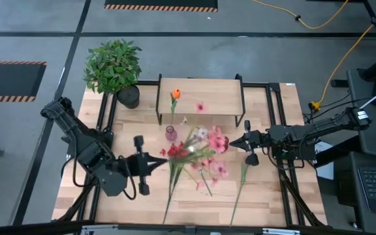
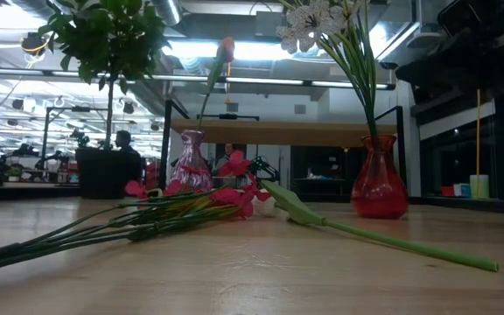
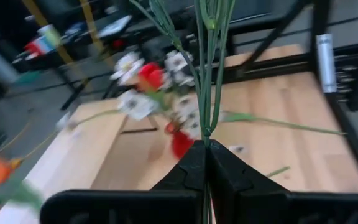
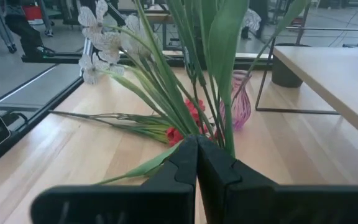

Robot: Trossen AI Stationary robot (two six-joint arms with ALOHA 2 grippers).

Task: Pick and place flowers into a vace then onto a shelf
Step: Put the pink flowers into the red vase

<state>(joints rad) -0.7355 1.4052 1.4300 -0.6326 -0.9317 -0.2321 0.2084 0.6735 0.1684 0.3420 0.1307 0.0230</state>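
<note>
So the left gripper is pinched tight on green flower stems [image 3: 209, 74] and the right one is shut and empty: left gripper [image 1: 158, 160] and right gripper [image 1: 235, 141] flank the loose flowers [image 1: 198, 156] on the table [image 1: 266, 196], beside the shelf [image 1: 204, 98].

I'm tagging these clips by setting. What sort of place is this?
Probably a robotics lab in an open office or workshop: a wooden table on a black frame, a yellow cable across grey hazard-striped floor, and desks with people under strip lights.
</note>
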